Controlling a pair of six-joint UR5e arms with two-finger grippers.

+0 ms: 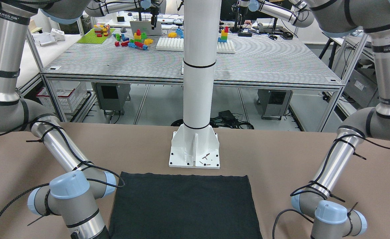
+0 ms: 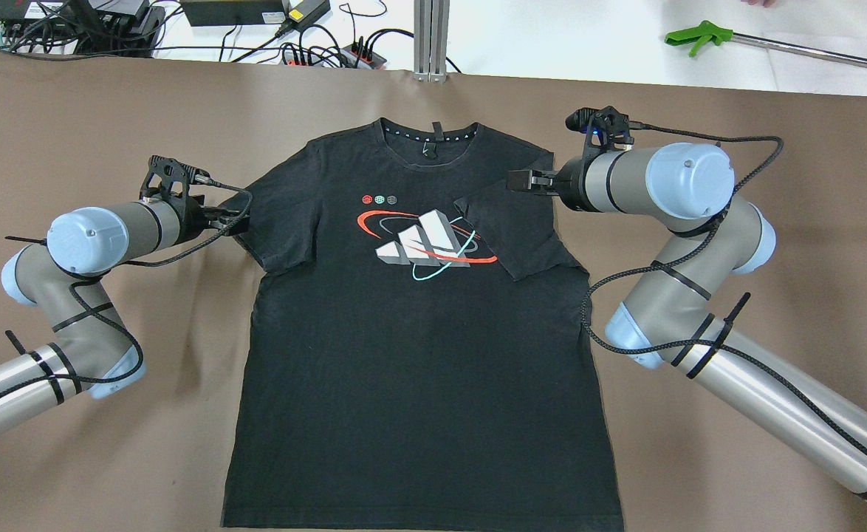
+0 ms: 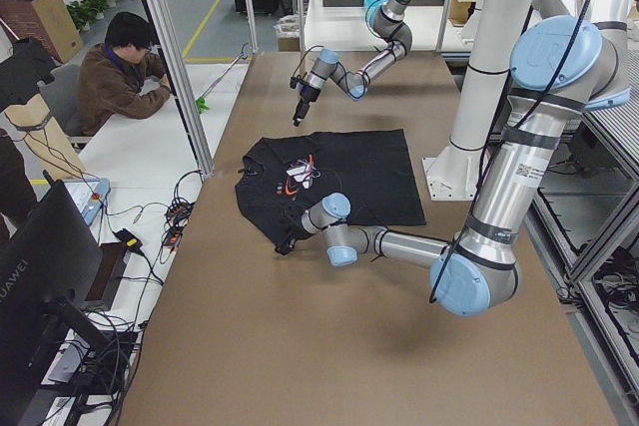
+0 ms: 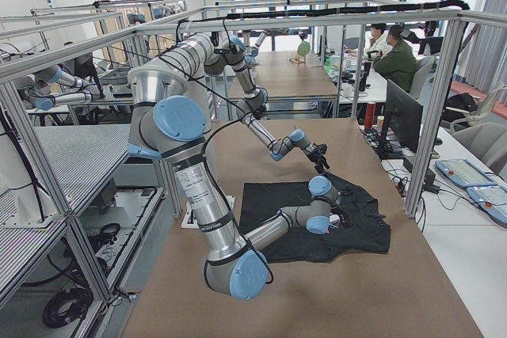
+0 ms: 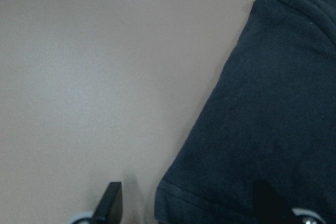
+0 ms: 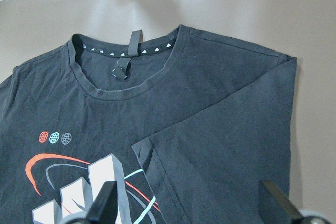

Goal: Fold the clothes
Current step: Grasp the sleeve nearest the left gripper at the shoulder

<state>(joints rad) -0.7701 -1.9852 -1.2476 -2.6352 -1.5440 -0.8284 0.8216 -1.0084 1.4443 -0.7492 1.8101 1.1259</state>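
The clothes are a black T-shirt [image 2: 419, 355] with a red, white and teal logo on the chest. It lies flat, face up, on the brown table, collar [image 6: 123, 72] at the far side. Its bottom hem [image 1: 185, 205] lies near the white pillar base. The sleeve on my right side [image 2: 511, 229] is folded inward over the chest. My right gripper [image 6: 187, 184] hovers open above that folded sleeve. My left gripper [image 5: 187, 186] is open low at the other sleeve [image 5: 252, 129], one finger over its hem and one over bare table.
The white pillar base [image 1: 195, 151] stands just behind the shirt's hem. Cables and power strips [image 2: 315, 52] and a green-handled tool [image 2: 699, 35] lie beyond the table's far edge. A person [image 3: 125, 72] sits at that side. Bare brown table [image 2: 72, 111] surrounds the shirt.
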